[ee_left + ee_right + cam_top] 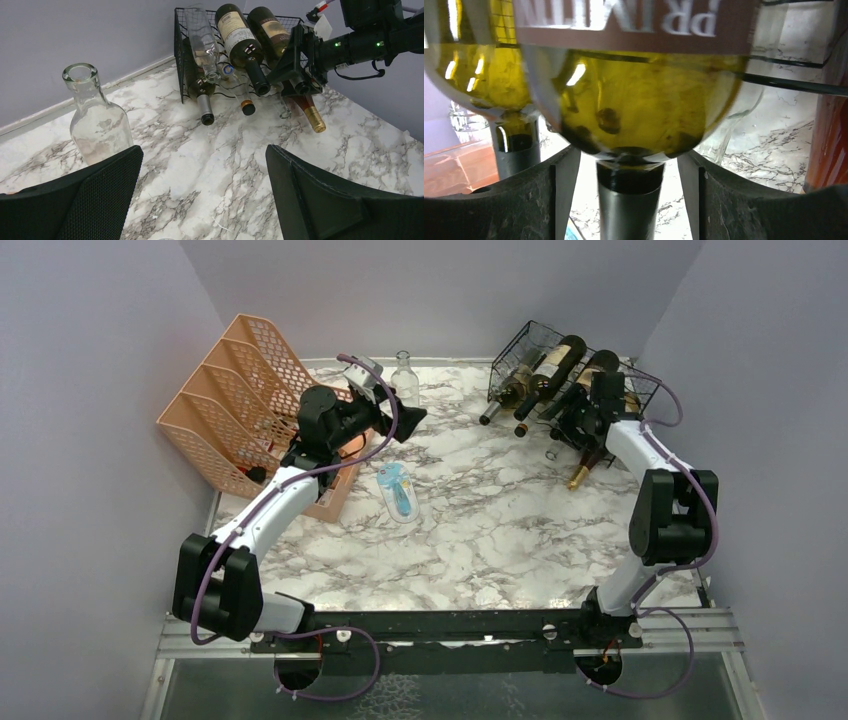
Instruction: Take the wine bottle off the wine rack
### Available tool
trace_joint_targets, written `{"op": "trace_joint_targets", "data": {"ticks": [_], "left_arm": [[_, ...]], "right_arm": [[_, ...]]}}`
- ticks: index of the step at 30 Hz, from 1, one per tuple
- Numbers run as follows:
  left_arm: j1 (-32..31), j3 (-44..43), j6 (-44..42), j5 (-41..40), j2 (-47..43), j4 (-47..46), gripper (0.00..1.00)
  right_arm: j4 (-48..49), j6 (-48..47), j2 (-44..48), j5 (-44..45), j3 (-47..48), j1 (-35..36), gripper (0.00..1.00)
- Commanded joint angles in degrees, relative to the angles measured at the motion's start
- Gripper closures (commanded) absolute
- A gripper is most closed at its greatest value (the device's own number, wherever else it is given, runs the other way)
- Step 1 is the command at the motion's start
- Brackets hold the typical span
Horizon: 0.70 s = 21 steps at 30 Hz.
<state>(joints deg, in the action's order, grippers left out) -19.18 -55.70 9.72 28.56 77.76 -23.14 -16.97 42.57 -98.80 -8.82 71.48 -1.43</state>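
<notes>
The black wire wine rack (pixel 525 335) stands at the back right with several bottles lying in it, necks pointing to the table's middle. My right gripper (pixel 590 408) is at the rack's front. In the right wrist view its jaws (pixel 629 165) stand open on either side of the dark neck of an olive-green wine bottle (pixel 639 100) with a brown label, a gap on each side. The left wrist view shows this gripper (pixel 300 67) at that bottle (pixel 272 30) on the rack (pixel 177 50). My left gripper (pixel 408 418) (pixel 205 165) is open and empty above the table.
A peach mesh file organizer (pixel 235 390) stands at the back left. A clear empty glass bottle (pixel 404 375) (pixel 97 117) stands upright near the back wall. A blue-and-white packet (pixel 400 492) lies mid-table. A gold-capped bottle (pixel 583 472) pokes out of the rack's lower tier.
</notes>
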Motion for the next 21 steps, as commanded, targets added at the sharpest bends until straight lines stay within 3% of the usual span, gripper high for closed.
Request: {"op": "trace_joint_targets", "data": {"ticks": [1,14,21], "left_arm": [[0.4,-2.0,0.7,2.0,0.3,-1.9,0.00],[1.3,-2.0,0.6,1.6,-0.1,-1.9,0.00],[2.1,-2.0,0.9,1.2,0.0,-1.9,0.00]], "right_arm": [[5.4,2.9,1.3,-2.2,-2.6,-1.2,0.28],[10.1,2.3,0.7,-8.7,-3.7,-4.2,0.41],[10.9,2.4,0.2,-11.4,-4.1,-5.4,0.57]]}}
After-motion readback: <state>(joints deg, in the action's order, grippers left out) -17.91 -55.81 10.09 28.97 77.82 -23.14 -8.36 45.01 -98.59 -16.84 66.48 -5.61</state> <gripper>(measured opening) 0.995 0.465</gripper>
